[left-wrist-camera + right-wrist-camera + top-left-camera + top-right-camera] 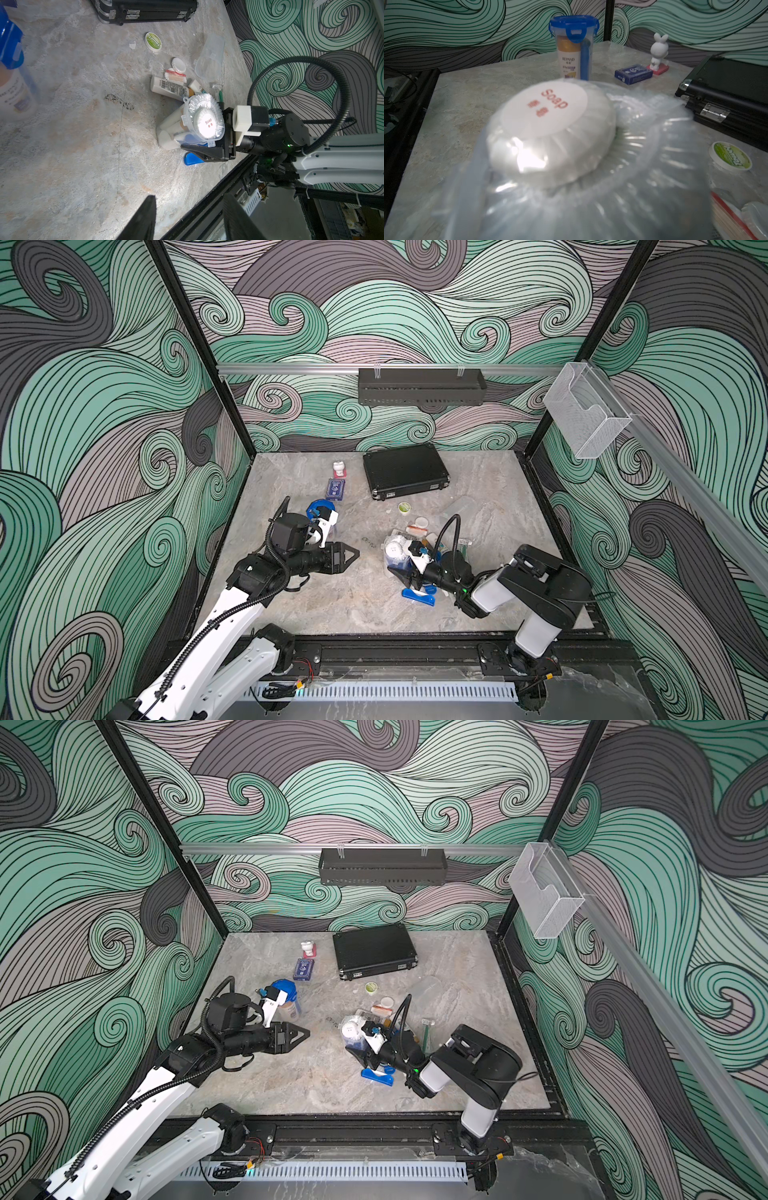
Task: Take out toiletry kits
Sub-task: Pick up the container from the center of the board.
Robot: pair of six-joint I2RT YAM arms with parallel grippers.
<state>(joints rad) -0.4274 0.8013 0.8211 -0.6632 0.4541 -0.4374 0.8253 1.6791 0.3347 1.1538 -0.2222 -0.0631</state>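
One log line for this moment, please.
left gripper: open, empty | right gripper: jaws flank open tumbler, grip unclear | soap: atop that tumbler | sealed tumbler: upright, lid on

Table (pixel 324 605) looked stone-veined, matt. Briefcase (pixel 405 470) showed black ribbed skin, latches (pixel 714 112) shiny metal. Lidded tumbler (pixel 571 60) was clear plastic, lid (pixel 574 22) glossy blue. Soap (pixel 550 128) sat in crinkled glossy film.

A robot test cell in a lab, not a lived-in room: a stone-look tabletop (pixel 332 605) boxed in by black frame posts (pixel 195 344) and wall panels (pixel 415 302) printed with green and grey swirls, with a left arm (pixel 216 639) and a right arm (pixel 540 593) bolted to a black rail (pixel 395 655) along the near edge, and a slotted cable duct (pixel 386 691) nearer still.
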